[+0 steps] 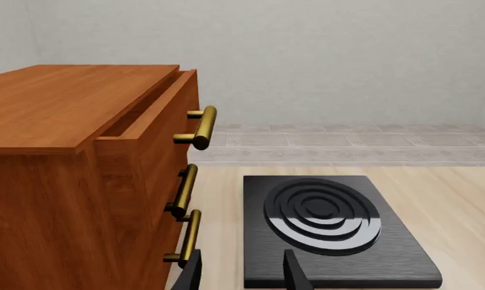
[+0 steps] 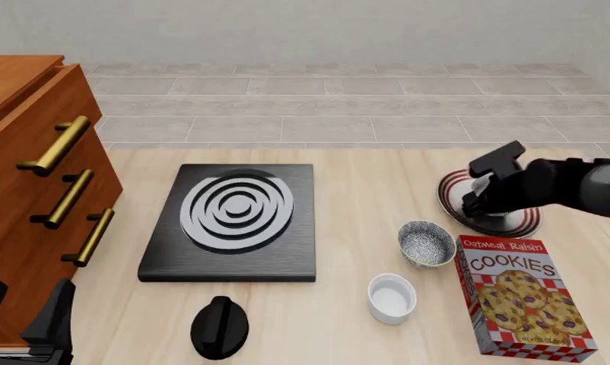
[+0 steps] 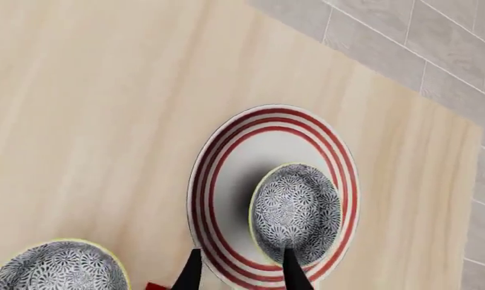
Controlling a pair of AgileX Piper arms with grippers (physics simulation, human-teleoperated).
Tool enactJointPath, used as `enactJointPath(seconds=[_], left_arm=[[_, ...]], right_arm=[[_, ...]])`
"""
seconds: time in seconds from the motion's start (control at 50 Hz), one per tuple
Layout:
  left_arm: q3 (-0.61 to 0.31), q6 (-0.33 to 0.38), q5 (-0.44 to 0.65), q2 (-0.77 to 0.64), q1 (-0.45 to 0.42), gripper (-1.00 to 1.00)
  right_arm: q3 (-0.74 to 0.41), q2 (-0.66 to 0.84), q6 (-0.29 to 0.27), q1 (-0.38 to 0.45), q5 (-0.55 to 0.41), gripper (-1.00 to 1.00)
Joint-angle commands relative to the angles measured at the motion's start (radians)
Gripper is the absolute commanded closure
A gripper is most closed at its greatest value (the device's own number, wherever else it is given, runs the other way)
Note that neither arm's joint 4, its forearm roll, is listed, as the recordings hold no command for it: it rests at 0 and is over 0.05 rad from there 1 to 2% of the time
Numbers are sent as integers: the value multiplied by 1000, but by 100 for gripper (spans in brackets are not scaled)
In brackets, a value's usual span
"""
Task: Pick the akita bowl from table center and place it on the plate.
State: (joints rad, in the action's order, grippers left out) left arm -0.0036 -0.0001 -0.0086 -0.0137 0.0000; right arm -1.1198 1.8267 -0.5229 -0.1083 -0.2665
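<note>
Crowding the plate (image 2: 453, 187): second bowl (image 2: 426, 242), cookie box (image 2: 518, 296), white cup (image 2: 392, 297).

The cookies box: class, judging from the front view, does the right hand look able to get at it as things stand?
Probably yes. The right hand hovers over the plate, and the cookies box stands just nearer, with nothing between; only the speckled bowl sits beside it.

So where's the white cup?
In the front view the white cup stands on the table near the front right, just in front of a speckled bowl and left of the cookie box.
</note>
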Motion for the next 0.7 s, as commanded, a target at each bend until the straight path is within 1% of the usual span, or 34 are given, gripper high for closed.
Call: enactJointPath(seconds=[0.02,0.04,0.06,0.08,0.1,0.2,0.22,0.3,0.42,0.44,0.48,0.52,0.56,0.7], left_arm=[[0,0,0,0,0,-100],[0,0,0,-1,0,-100],[0,0,0,-1,0,-100],[0,0,0,0,0,-100],[0,0,0,0,0,-100],[0,0,0,1,0,-100],[0,0,0,1,0,-100],[0,0,0,0,0,-100],[0,0,0,-1,0,-100],[0,0,0,0,0,-100],[0,0,0,0,0,-100],[0,0,0,0,0,-100],[0,0,0,0,0,-100],[0,0,0,0,0,-100]], right_arm=[[87,-145,1,30,-22,-100],[105,-178,-5,36,-27,-100],[111,-196,3,44,-34,-100],[111,-215,32,67,-47,-100],[118,-231,40,74,-56,-100],[155,-302,26,76,-61,-100],[160,-320,36,84,-68,-100],[190,-385,34,92,-83,-100],[234,-488,56,119,-106,-100],[238,-510,61,122,-116,-100],[242,-570,95,136,-141,-100],[256,-609,94,143,-151,-100],[265,-664,118,160,-172,-100],[341,-825,153,192,-211,-100]])
